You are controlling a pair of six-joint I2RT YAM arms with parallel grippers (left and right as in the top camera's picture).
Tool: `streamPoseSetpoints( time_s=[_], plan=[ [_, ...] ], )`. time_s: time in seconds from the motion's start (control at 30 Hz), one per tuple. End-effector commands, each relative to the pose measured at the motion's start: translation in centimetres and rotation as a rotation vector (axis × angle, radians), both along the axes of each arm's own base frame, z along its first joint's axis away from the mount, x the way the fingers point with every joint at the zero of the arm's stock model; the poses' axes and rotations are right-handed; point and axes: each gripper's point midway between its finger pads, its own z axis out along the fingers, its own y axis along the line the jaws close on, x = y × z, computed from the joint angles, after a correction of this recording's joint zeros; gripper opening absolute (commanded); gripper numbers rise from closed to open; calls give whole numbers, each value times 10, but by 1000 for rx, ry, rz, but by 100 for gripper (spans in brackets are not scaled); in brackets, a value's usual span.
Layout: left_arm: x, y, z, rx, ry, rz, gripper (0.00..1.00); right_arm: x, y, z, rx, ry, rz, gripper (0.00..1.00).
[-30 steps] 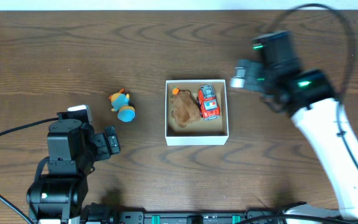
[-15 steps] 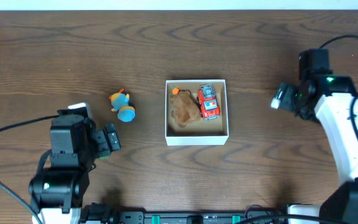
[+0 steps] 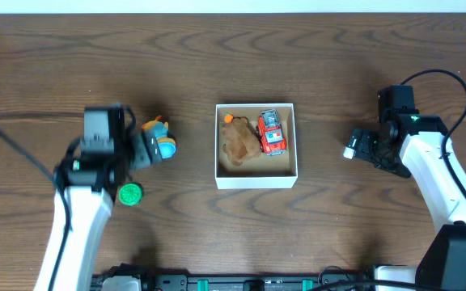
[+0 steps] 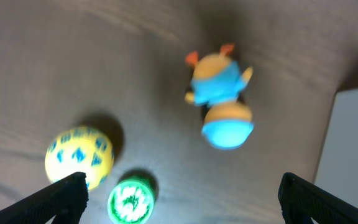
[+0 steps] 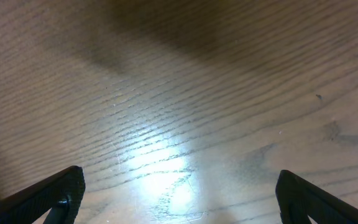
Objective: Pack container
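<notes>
The left arm [image 3: 95, 162] has swung forward over the blue toy [image 4: 222, 102] and the right arm [image 3: 415, 153] has drawn back, both sets of jaws wide open and empty; the box [image 3: 256, 179], mid-worktop, holds a plush [image 3: 239, 141] and car [image 3: 271, 133], leaving that toy, a ball [image 4: 79, 155] and a green disc [image 4: 129, 200] outside.

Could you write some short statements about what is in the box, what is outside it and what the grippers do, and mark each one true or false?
1. The red toy car lies inside the container. True.
2. The blue and orange toy lies inside the container. False: it lies on the table, left of the container.
3. A brown plush toy lies beside the car. True.
4. The right gripper holds a toy. False: it is open and holds nothing.
5. The left gripper is open. True.
</notes>
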Motion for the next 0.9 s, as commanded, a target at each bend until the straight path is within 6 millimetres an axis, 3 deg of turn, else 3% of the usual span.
streamPoseSetpoints(
  time_s=[0.0,0.1,0.2,0.37,0.47,0.67,0.87],
  plan=[
    [36,4,18,11,-17,21,98,1,0,0,6,-5,9,99],
    [61,-4,8,-28,42,14,98,2,4,0,27,-11,13,99],
    [73,-13,-18,-116,120,74,98,3,4,0,30,-13,14,99],
    [69,-29,-70,-212,279,142,98,1,4,-1,30,-6,13,99],
    [65,-33,-90,-214,344,140,98,1,4,-1,30,-6,13,99],
    [62,-36,-119,-205,417,142,98,0,4,-1,30,-4,13,99],
    [59,-37,-133,-201,457,146,99,-1,4,-1,30,-1,13,99]
  ],
)
